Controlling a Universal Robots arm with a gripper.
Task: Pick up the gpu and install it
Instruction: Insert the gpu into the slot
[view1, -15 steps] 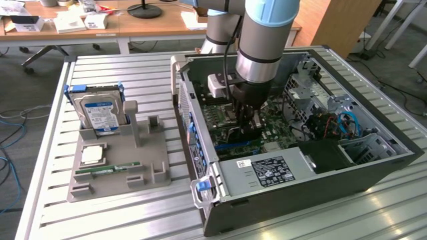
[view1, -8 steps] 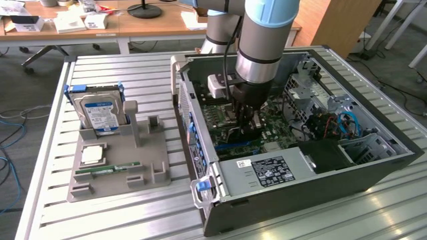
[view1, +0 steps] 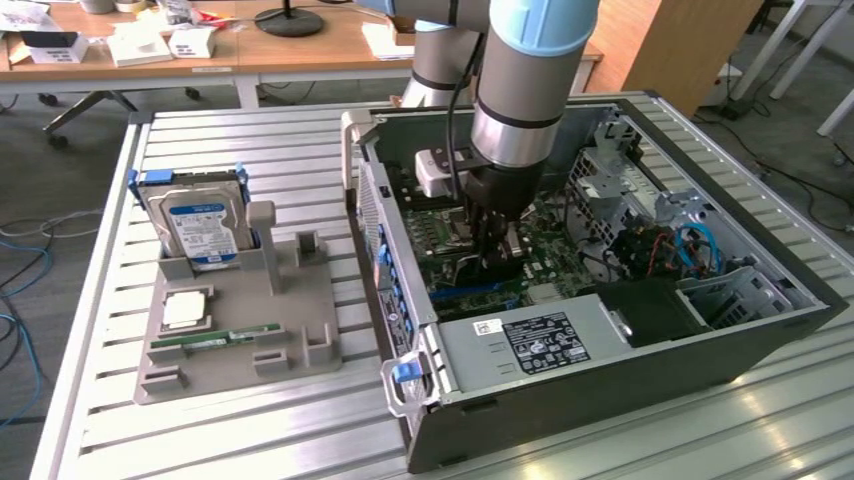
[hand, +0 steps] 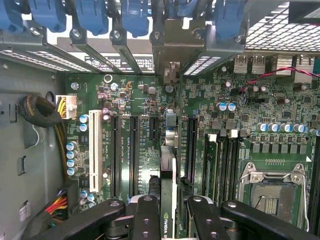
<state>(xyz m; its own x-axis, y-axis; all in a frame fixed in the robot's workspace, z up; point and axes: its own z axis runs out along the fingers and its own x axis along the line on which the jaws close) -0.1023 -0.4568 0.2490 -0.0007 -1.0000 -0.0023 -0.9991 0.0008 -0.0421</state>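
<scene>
We see the gripper clamp the gpu edge-on, apparently to suit a motherboard slot, at the exterior view's three o'clock from the tray.

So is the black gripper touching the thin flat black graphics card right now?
Touching. The wrist view shows the graphics card edge-on, pinched between the gripper's black fingers.

Robotics lab: wooden desks, slotted aluminium bench, robot arm
</scene>
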